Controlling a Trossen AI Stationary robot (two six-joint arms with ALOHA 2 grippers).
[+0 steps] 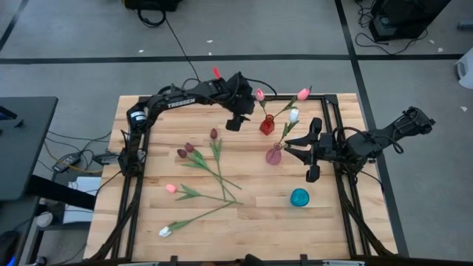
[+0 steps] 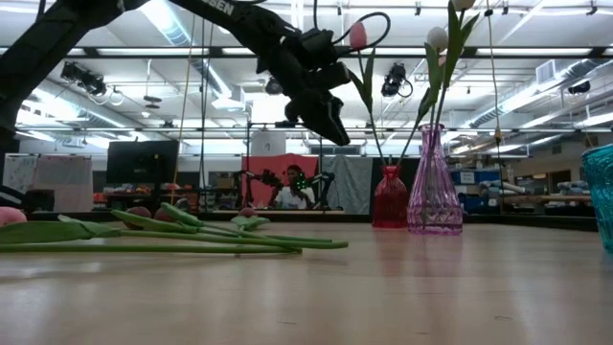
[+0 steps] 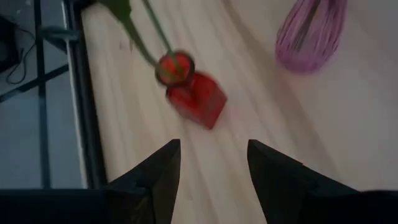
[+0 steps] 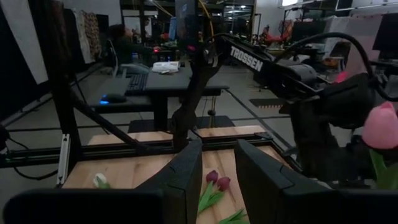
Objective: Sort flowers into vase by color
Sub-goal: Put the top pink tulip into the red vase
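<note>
The red vase (image 1: 267, 124) (image 3: 198, 98) holds two pink tulips (image 1: 259, 94). The purple vase (image 1: 274, 154) (image 2: 434, 187) holds a white tulip (image 1: 294, 114). On the table lie three maroon tulips (image 1: 190, 148), a pink one (image 1: 171, 188) and a white one (image 1: 164, 231), their stems crossing near the middle. My left gripper (image 1: 236, 118) (image 3: 213, 168) hangs open above the table, just left of the red vase. My right gripper (image 1: 299, 151) (image 4: 217, 177) is open and level, just right of the purple vase, pointing toward the table's left.
A teal vase (image 1: 299, 197) (image 2: 601, 192) stands near the right side, nearer than my right gripper. Black rails (image 1: 325, 118) run along the table's far and side edges. Bare wood (image 1: 259, 222) lies between the lying flowers and the teal vase.
</note>
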